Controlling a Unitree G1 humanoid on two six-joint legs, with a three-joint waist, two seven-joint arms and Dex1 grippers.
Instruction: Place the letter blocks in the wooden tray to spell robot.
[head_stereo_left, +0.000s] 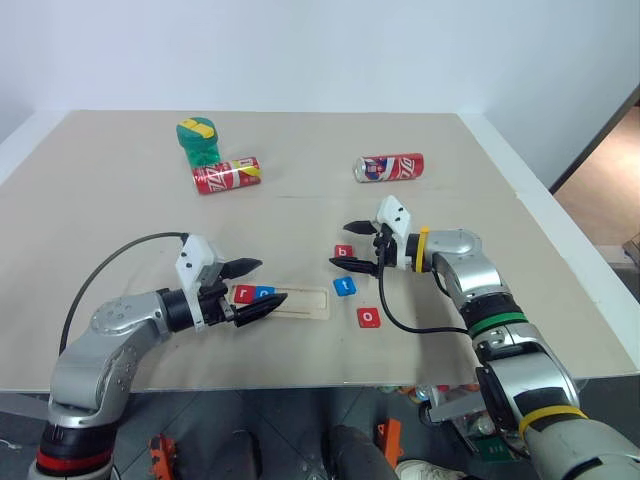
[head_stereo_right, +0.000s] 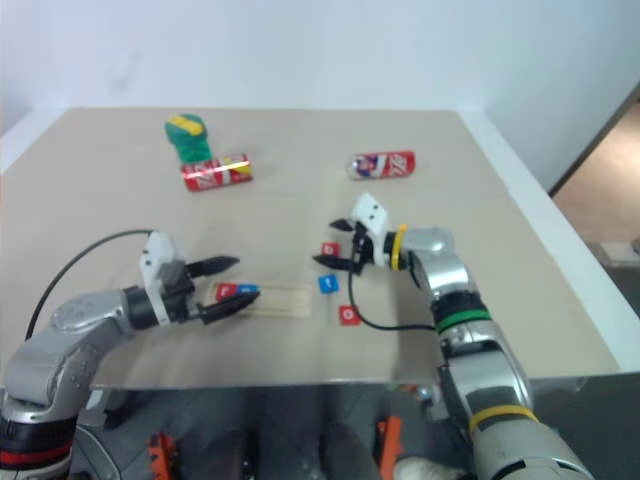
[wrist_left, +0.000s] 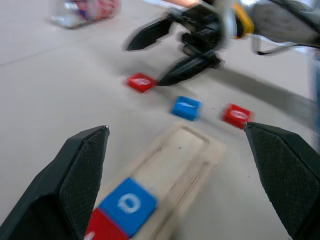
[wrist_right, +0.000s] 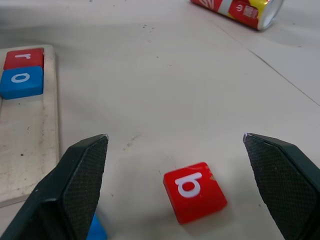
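Wooden tray (head_stereo_left: 300, 303) lower centre, red r (head_stereo_left: 243, 293) and blue o (head_stereo_left: 264, 292) seated. Right gripper (head_stereo_left: 352, 247) wide, straddling red b (wrist_right: 194, 192); centre, descend, close squarely. Left gripper (head_stereo_left: 258, 283) wide, empty.

From the head we look down over the whole table (head_stereo_left: 300, 210); our wrist cameras sit low and close, both catching the wooden tray (wrist_left: 185, 160).

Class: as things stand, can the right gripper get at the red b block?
Probably yes. The right gripper is open, the b block lies bare on the table between its fingers, and nothing is in the way.
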